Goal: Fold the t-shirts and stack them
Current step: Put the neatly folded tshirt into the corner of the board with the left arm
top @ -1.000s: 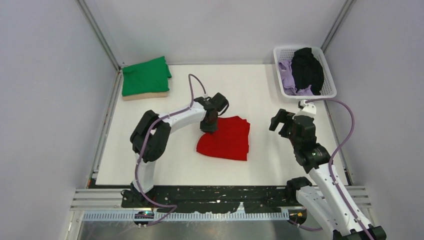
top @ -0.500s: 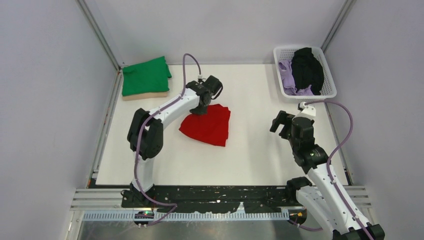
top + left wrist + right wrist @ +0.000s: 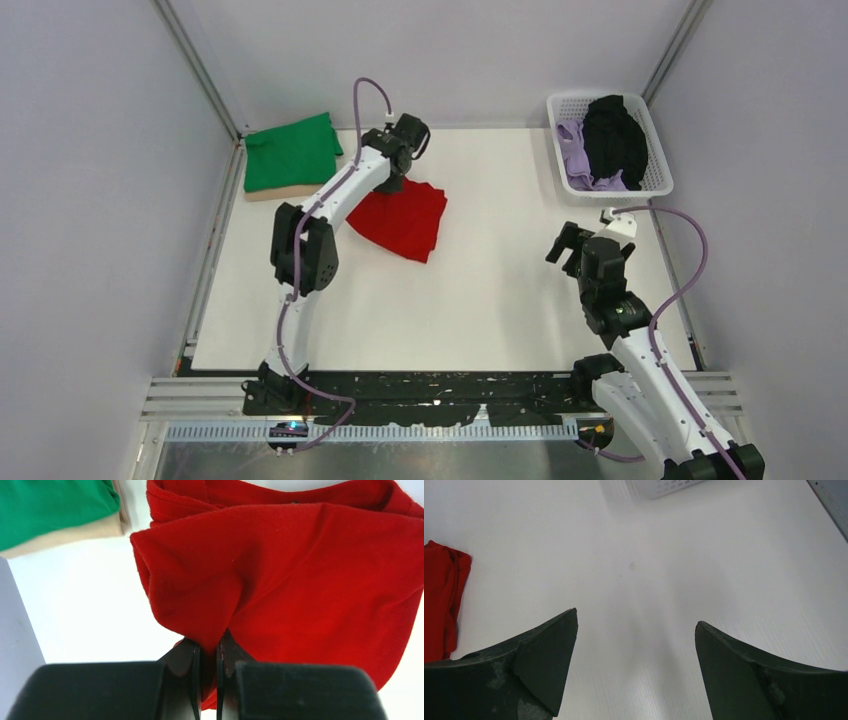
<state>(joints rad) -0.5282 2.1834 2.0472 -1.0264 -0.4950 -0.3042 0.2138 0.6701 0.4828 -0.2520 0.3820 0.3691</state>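
White desk [image 3: 500,300], matte, w/ faint fine ribbing visible in the R wrist view. Pale grey walls on three sides, metal frame posts at the far corners.

Item 1: my L pincer [image 3: 209,642], black. Jaws drawn narrow, clamped on a bunched fold of the red t-shirt [image 3: 408,225], cloth pinched between them. Arm reaches out toward the far L part of the desk.

Item 2: red t-shirt. Soft fine knit, folded to a rough four-sided shape, layered edges showing along its far side. Lies far L of centre, near the stack but apart from it, a strip of white desk between.

Item 3: stack in far L corner. Green t-shirt [image 3: 292,152], folded flat, smooth, lies on top of the tan t-shirt [image 3: 290,190], of which only a thin edge shows.

Item 4: basket [image 3: 620,193], white plastic lattice, rectangular, far R corner. Black garment [image 3: 612,135] heaped inside, lavender garment [image 3: 575,150] crumpled at its L.

Item 5: my R pincer [image 3: 636,625]. Dark fingers, scuffed grey in places, spread wide over bare desk on the R side, nearer than the basket.
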